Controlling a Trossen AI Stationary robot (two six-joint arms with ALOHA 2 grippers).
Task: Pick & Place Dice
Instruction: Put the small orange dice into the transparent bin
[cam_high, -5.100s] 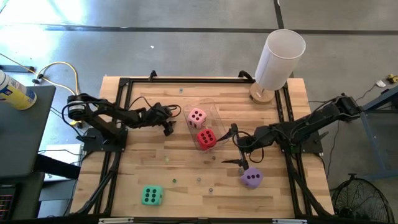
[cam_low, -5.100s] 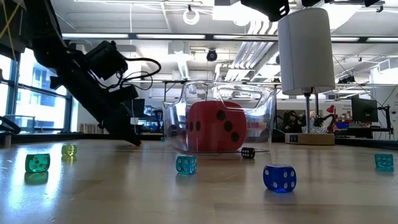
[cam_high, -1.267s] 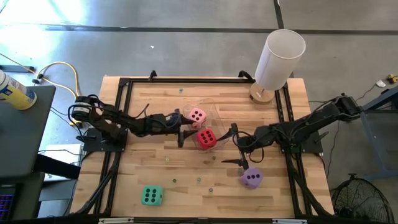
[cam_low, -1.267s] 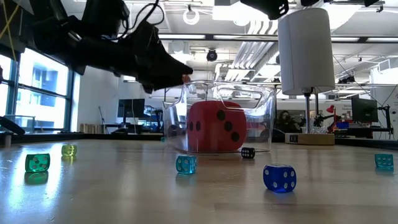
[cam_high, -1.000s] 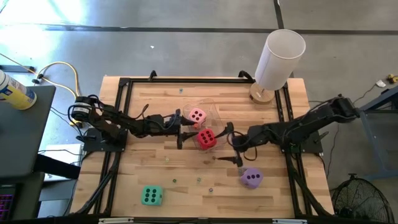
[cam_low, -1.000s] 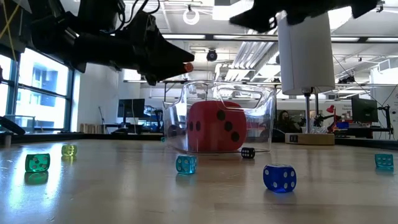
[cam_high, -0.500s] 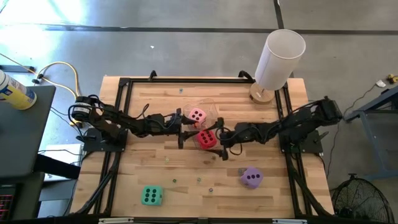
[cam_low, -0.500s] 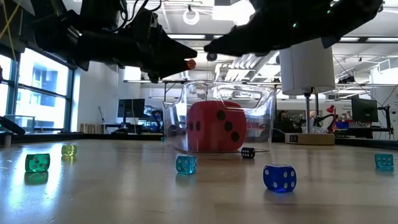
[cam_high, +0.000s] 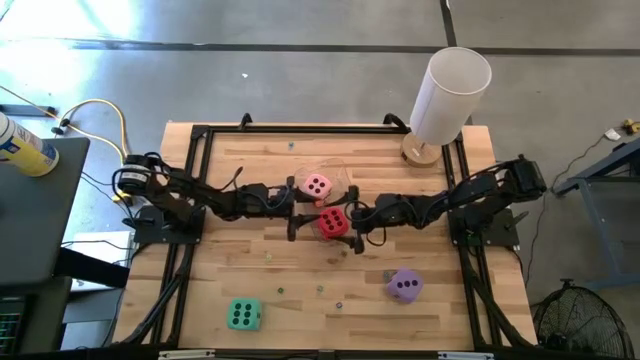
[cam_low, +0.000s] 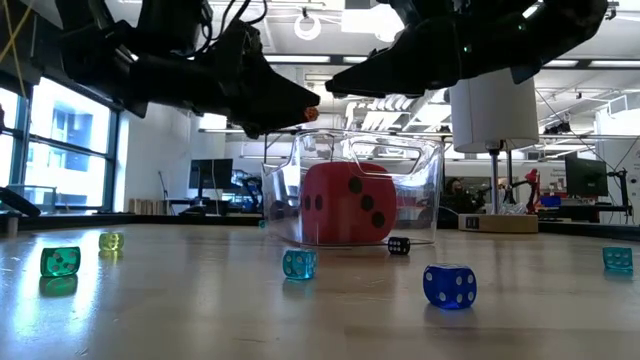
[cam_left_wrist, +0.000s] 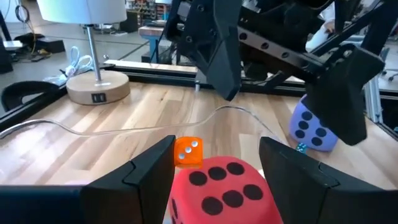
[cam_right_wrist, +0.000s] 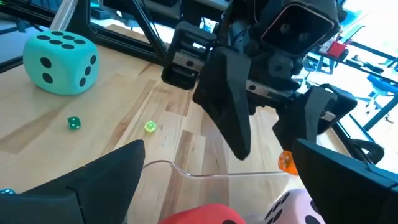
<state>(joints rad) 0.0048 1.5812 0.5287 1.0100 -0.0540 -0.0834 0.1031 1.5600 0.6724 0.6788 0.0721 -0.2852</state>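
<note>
A clear bin (cam_high: 346, 184) stands mid-table with the pink die (cam_high: 318, 186) and the red die (cam_high: 333, 222) resting inside on its floor. The purple die (cam_high: 404, 285) sits on the table right of the bin, and the green die (cam_high: 242, 314) sits near the front left. My left gripper (cam_high: 299, 215) hovers open at the bin's left rim, its fingers standing either side of the red die (cam_left_wrist: 217, 193). My right gripper (cam_high: 357, 226) hovers open at the bin's right rim, facing the left one. In the low view both are above the rim (cam_low: 350, 135). My left gripper has a small orange die (cam_left_wrist: 188, 151) right beside the inner side of one fingertip (cam_left_wrist: 163, 152), at rim height. Whether the die touches that finger, I cannot tell.
A white lamp (cam_high: 447, 92) stands at the far right corner. Small dice lie scattered on the near half of the table, among them a blue one (cam_low: 449, 285) and a teal one (cam_low: 298, 263). Bare wood lies between the green and purple dice.
My right gripper has come down from beside the purple die and swung toward the table's left, ending above the bin's right rim. My left gripper has risen and moved well toward the bin. The large dice and the bin have stayed where they were.
</note>
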